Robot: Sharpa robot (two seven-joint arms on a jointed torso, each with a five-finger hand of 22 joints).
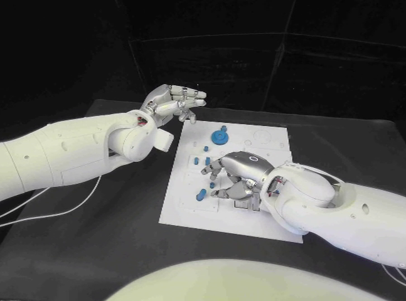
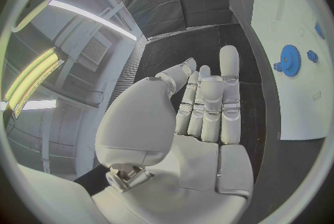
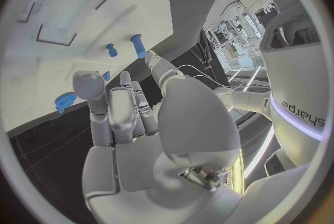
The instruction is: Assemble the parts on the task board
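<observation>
Table: black matte table (image 1: pixel 94 251) carries the flat white task board (image 1: pixel 257 135).
Parts: small blue plastic parts; a blue gear (image 1: pixel 220 135) stands near the board's far edge.
Left hand (image 1: pixel 174 101): off the board, fingers straight, together, holding nothing.
Right hand (image 1: pixel 235 175): above the board's middle, hiding some parts; fingers bent, grasp cannot be told.

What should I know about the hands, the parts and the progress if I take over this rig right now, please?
Left hand: holds nothing, fingers together, raised off the far left corner of the task board.
Right hand: raised over the board's middle, fingers curled; I cannot tell if it holds a part.
Parts: blue gear near the board's far edge; small blue pieces along its left side.
Done: cannot judge which parts are seated.
Left: seat any loose parts.
</observation>
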